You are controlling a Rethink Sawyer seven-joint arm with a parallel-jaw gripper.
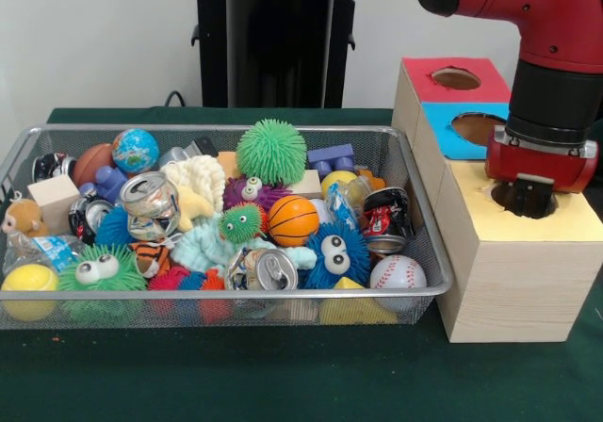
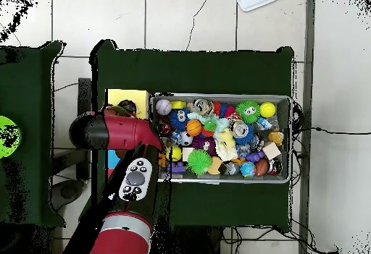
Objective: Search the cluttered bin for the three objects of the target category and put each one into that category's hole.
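Note:
The silver wire-mesh bin point(image 1: 429, 252) is full of toys and takes up the left and middle of the table; it also shows in the overhead view point(image 2: 290, 139). No polka-dot cloth shows in it or anywhere else. The pale wooden box point(image 1: 509, 281) stands right of the bin. My gripper point(image 1: 524, 196) hangs straight down over the yellow-surround hole point(image 1: 546, 207), with its tip at or inside the hole's mouth. I cannot see whether it holds anything. In the overhead view my red arm point(image 2: 119, 130) covers the gripper beside the box's yellow part point(image 2: 124, 96).
The red-surround hole point(image 1: 455, 78) and the blue-surround hole point(image 1: 478, 125) lie behind the yellow one. The bin holds a green spiky ball point(image 1: 271, 151), a small basketball point(image 1: 293, 219), a baseball point(image 1: 397, 273), crushed cans point(image 1: 149, 196) and a cream plush point(image 1: 198, 179).

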